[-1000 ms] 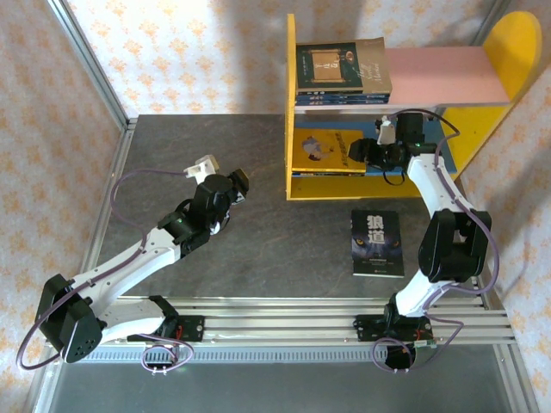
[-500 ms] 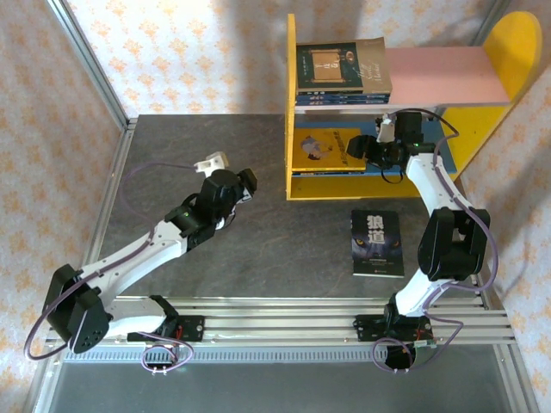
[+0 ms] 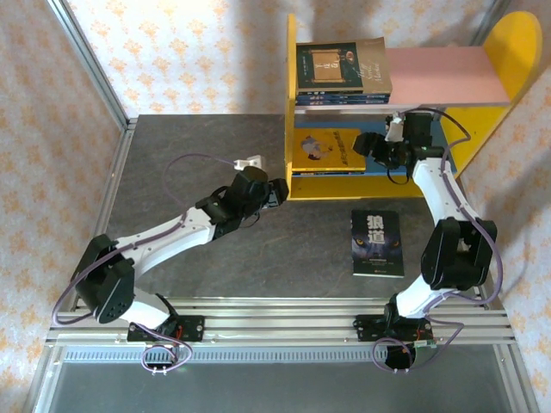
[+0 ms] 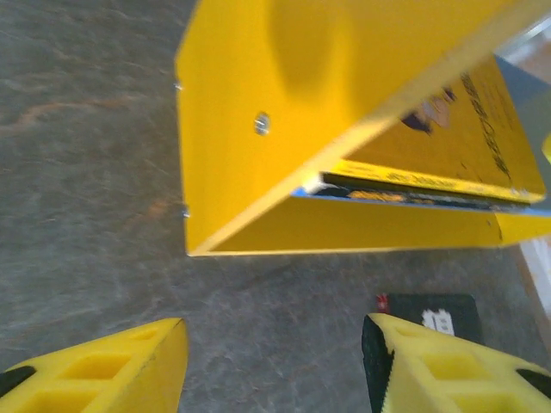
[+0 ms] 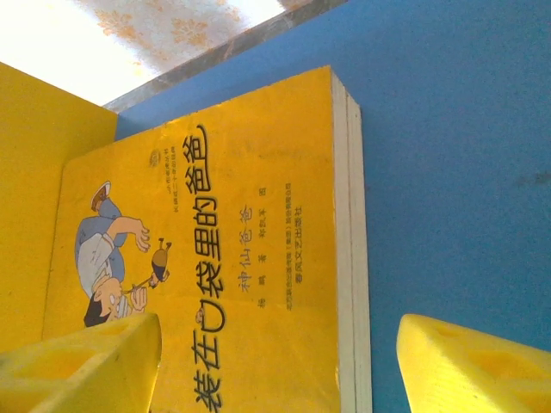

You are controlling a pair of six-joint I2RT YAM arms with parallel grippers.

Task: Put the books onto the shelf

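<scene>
The shelf stands at the far side of the grey table, and most of the books are already on it. A small stack lies on the pink board, hard against the yellow side panel. On the blue board below lies a yellow book with a cartoon figure on its cover, on top of a darker book. 1 book, the dark blue wolf-face one, lies flat on the table just in front of the shelf. The right gripper reaches into the lower tier, its 2 fingers spread wide above the yellow book's edge and holding nothing. The left gripper hovers low near the side panel's front corner, fingers apart and empty.
</scene>
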